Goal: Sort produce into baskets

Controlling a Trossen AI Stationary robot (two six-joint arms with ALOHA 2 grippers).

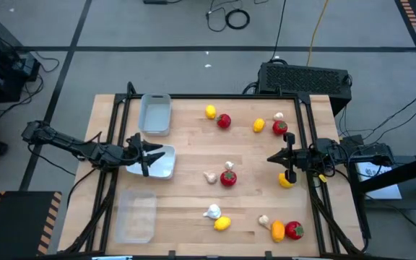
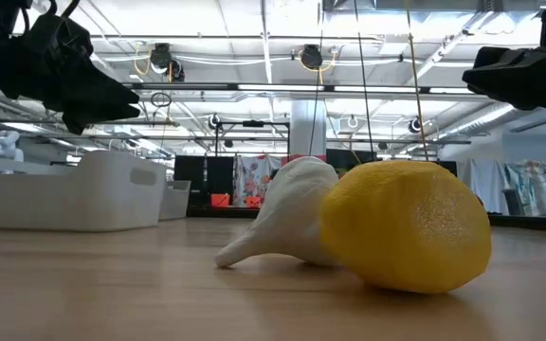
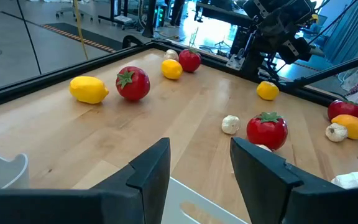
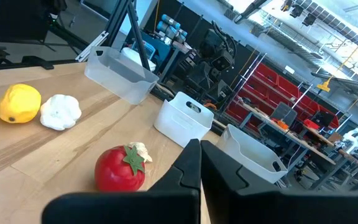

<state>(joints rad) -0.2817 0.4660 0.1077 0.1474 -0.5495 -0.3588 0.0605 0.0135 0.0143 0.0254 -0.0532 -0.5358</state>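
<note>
Left gripper: we are hovering the left gripper over the white basket near the tabletop's left edge; its fingers are standing partly apart with nothing between them.
Right gripper: we are holding the right gripper above a yellow lemon near the right edge, jaws pressed together and empty.
Step in hand: we judge we are between picks, since neither tool is carrying produce and none can be seen in the baskets.
Baskets: we are seeing the greyish basket toward the far left corner, the white one midway along the left edge, the clear basket toward the near left corner.
Produce: pieces are lying scattered across the middle and right of the tabletop; a red fruit with a garlic bulb beside it is sitting near the centre, another lemon touching a bulb near the near edge.
Next move: we are expecting the right jaws must spread before dropping onto the lemon below.
</note>
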